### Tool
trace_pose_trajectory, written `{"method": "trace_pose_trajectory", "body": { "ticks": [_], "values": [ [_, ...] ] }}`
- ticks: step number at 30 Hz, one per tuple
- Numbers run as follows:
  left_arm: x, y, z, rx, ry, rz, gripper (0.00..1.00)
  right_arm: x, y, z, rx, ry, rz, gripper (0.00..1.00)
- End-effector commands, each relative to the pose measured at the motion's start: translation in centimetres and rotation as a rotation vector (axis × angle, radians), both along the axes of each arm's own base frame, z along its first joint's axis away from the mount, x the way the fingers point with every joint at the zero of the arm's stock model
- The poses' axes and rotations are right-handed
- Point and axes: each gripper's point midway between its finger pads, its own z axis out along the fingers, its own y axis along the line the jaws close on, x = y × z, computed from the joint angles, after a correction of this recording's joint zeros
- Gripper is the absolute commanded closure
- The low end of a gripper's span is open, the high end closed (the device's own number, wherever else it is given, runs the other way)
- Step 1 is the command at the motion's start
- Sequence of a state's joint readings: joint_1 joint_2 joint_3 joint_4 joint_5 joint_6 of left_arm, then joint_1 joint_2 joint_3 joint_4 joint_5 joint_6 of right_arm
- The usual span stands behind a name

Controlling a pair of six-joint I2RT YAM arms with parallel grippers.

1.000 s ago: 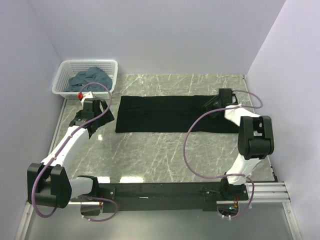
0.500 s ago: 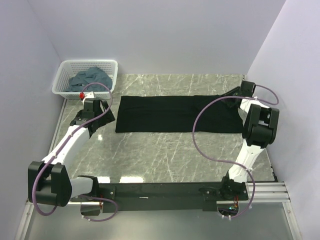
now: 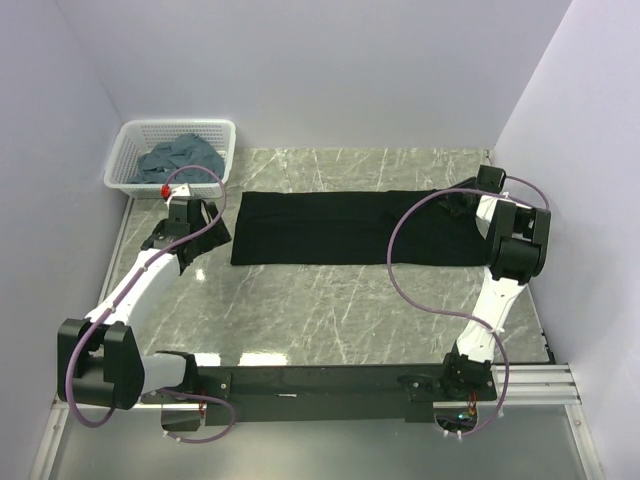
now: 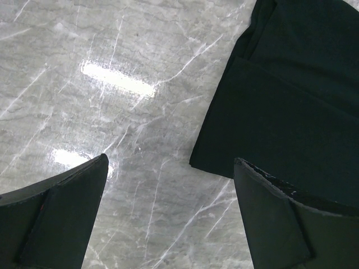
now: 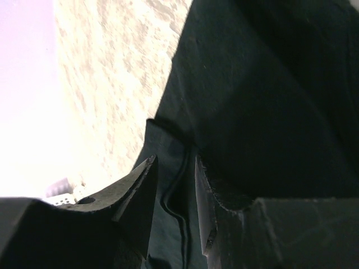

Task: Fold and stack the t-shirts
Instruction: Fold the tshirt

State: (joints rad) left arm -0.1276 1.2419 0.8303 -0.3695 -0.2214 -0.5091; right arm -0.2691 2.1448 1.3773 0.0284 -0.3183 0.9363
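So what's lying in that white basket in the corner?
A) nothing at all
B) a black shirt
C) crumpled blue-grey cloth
C: the white basket holds crumpled blue-grey cloth, while the black shirt lies spread out flat outside it.

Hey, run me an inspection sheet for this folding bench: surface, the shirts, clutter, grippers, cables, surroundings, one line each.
Surface: grey marble-patterned tabletop, glossy, with light glare.
Job's things: long black t-shirt folded into a flat strip across the middle; slate blue-grey shirts bunched in the basket.
Clutter: white plastic lattice basket at the far-left corner; nothing else seen.
Grippers: left gripper open, above bare table beside the strip's left end; right gripper at its right end, jaws narrow around a cloth edge, grip unclear.
Cables: purple cables loop off both arms; the right one crosses the shirt in the top view.
Surroundings: pale lilac walls on three sides.
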Motion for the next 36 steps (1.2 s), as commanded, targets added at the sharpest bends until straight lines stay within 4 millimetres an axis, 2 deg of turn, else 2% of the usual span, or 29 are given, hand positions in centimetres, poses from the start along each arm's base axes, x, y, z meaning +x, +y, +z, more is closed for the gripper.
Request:
{"method": "trace_pose_trajectory", "body": {
  "ticks": [1,10,13,16,19,24,36],
  "values": [
    [0.6,-0.2,0.2,-0.003,-0.020,-0.020,0.01,1.7,-0.9,0.8,-0.001,-0.046,-0.024,0.60],
    [0.6,-0.2,0.1,-0.001,-0.015,-0.021,0.01,2.0,-1.1,-0.2,0.017,-0.033,-0.048,0.62],
    [0.6,-0.3,0.1,-0.001,-0.016,-0.023,0.01,2.1,-1.3,-0.3,0.020,-0.032,-0.062,0.73],
    [0.6,-0.3,0.1,-0.003,-0.018,-0.024,0.01,2.2,-1.6,-0.2,0.015,-0.032,-0.071,0.78],
    [0.6,-0.3,0.2,-0.003,-0.020,-0.026,0.01,2.2,-1.8,-0.2,0.017,-0.029,-0.079,0.90],
    [0.6,-0.3,0.2,-0.004,-0.022,-0.027,0.01,2.3,-2.3,-0.1,0.024,-0.040,-0.091,1.00],
    [0.6,-0.4,0.4,-0.005,-0.026,-0.030,0.01,2.3,-3.3,4.2,-0.042,-0.124,-0.096,1.00]
  ]
}}
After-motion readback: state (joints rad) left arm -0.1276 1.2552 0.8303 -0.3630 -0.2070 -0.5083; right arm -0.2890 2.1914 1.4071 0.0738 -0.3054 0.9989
